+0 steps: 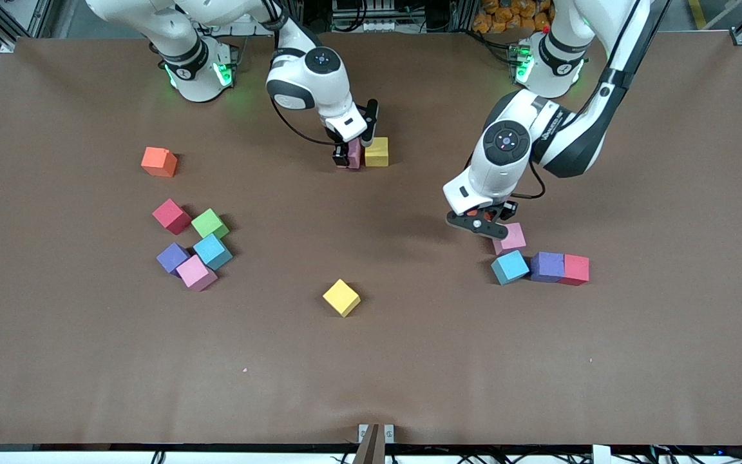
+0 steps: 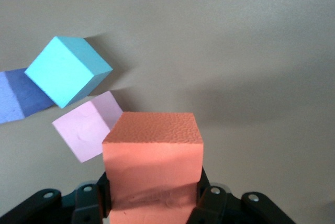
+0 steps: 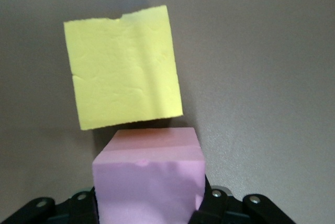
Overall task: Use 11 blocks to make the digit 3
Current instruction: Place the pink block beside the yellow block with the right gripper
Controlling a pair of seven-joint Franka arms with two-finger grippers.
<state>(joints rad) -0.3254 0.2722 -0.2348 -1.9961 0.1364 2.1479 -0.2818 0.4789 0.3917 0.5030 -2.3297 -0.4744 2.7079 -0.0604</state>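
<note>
My right gripper (image 1: 350, 156) is shut on a pink block (image 3: 149, 182), held low right beside a yellow block (image 1: 376, 152) toward the robots' side of the table's middle. My left gripper (image 1: 482, 220) is shut on an orange block (image 2: 152, 161) and hangs well above the table, over a loose pink block (image 1: 510, 238). Close by that pink block lie a blue block (image 1: 510, 267), a purple block (image 1: 547, 266) and a red block (image 1: 575, 269) in a row. No digit 3 figure shows in view.
Toward the right arm's end lie an orange block (image 1: 159, 162) alone and a cluster of red (image 1: 172, 216), green (image 1: 210, 223), blue (image 1: 212, 251), purple (image 1: 173, 258) and pink (image 1: 196, 272) blocks. A yellow block (image 1: 341, 298) sits alone mid-table, nearer the front camera.
</note>
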